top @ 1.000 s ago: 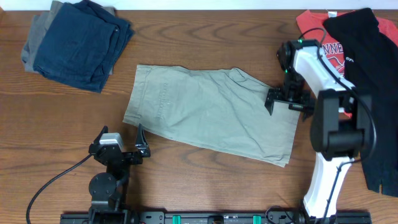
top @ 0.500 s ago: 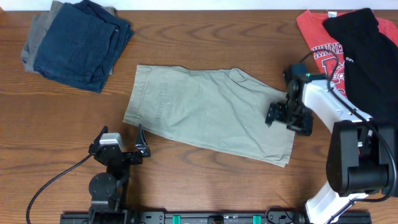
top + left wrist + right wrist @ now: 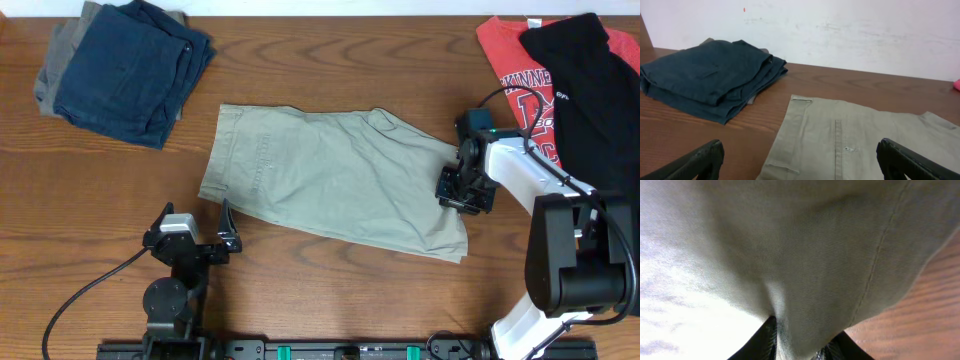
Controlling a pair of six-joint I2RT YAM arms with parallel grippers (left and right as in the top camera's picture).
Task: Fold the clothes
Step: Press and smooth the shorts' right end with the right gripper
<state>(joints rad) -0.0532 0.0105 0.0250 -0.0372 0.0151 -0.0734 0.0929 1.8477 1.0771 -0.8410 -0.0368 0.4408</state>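
Observation:
Tan khaki trousers (image 3: pixel 330 180) lie spread flat across the middle of the table, waistband to the left. My right gripper (image 3: pixel 462 190) sits at their right edge, and the right wrist view shows a ridge of the khaki cloth (image 3: pixel 805 255) pinched between the two black fingers of the right gripper (image 3: pixel 797 347). My left gripper (image 3: pixel 197 224) rests near the front edge, just below the trousers' left end. In the left wrist view the left gripper (image 3: pixel 800 152) is open wide, nothing between its fingers, with the khaki trousers (image 3: pixel 855 145) ahead of it.
A folded navy garment (image 3: pixel 130 70) lies on a grey one (image 3: pixel 55 75) at the back left; the navy stack (image 3: pixel 710 75) also shows in the left wrist view. A red printed T-shirt (image 3: pixel 512 65) and black trousers (image 3: pixel 600 120) lie at the back right.
My right gripper moved down along the trousers' right edge and closed from wide open onto the cloth, drawing that edge in slightly. The left arm has not moved.

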